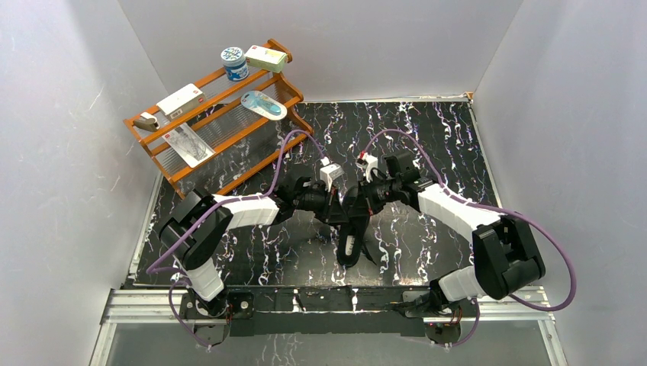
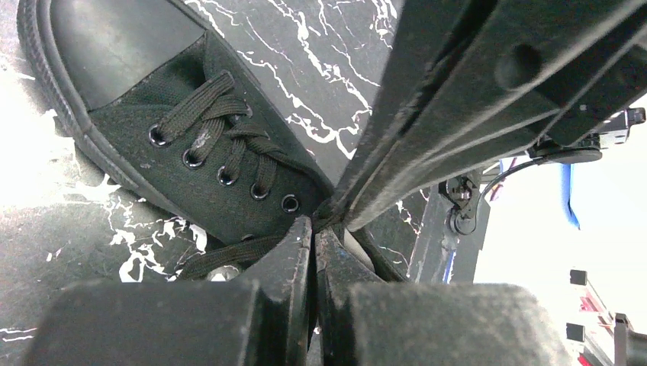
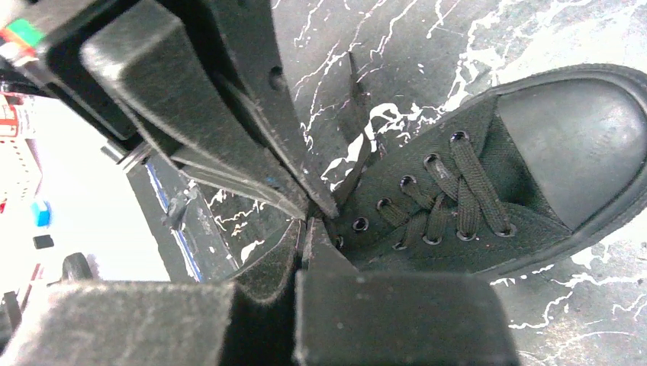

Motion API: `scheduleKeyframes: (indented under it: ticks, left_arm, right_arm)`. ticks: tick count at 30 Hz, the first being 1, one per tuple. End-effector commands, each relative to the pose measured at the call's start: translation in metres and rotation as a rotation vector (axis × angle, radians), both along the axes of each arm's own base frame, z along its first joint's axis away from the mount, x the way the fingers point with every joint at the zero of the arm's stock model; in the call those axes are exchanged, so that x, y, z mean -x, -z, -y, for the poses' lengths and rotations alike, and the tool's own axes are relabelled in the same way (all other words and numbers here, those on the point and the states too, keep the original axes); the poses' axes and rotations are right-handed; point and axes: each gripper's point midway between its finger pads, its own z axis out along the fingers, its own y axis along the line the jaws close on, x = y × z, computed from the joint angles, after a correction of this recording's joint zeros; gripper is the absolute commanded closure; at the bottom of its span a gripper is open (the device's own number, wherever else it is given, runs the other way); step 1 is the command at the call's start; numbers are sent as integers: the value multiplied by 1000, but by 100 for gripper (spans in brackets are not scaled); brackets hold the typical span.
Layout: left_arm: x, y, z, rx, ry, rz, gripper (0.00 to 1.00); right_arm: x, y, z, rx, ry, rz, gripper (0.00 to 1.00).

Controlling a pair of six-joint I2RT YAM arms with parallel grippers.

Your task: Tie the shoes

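Black table top [image 1: 427, 137] with white marble veining, enclosed by plain white walls [image 1: 343, 46] at left, right and far side. Wooden rack [image 1: 221, 114] with small items at far left corner. Left arm [image 1: 244, 210] and right arm [image 1: 450, 206] both stretched inward and low, meeting at table centre. Left gripper [image 2: 313, 232] pressed fully together, a strand of the laces [image 2: 229, 145] leading in under its tips; hold on that strand not confirmable. Right gripper [image 3: 304, 229] likewise closed with no visible gap, contents not discernible. Tips of the two grippers touching or very nearly so. Black sneaker [image 1: 349, 245] flat on the table at centre, directly beneath the meeting point, fingertips just beside the top eyelets, toe cap well away from them.
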Motion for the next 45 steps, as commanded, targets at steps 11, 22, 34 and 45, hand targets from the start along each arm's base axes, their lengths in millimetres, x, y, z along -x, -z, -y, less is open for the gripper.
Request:
scheduleKeyframes:
  ticks: [11,22,34,45]
  left_arm:
    - [-22,-20,7,81,-117,74,100]
    - [-24,-23,17,183,-164,-11,100]
    - [-32,-15,20,227,-237,-66,100]
    - [-35,-10,11,220,-312,-95,100]
  right_arm:
    - [15,-33,-11,-128,-21,-48,100]
    - [17,-37,-17,-199,18,-104,100]
    - [36,-41,-19,-233,3,-167,100]
    - [46,-49,-23,-254,-30,-179,100]
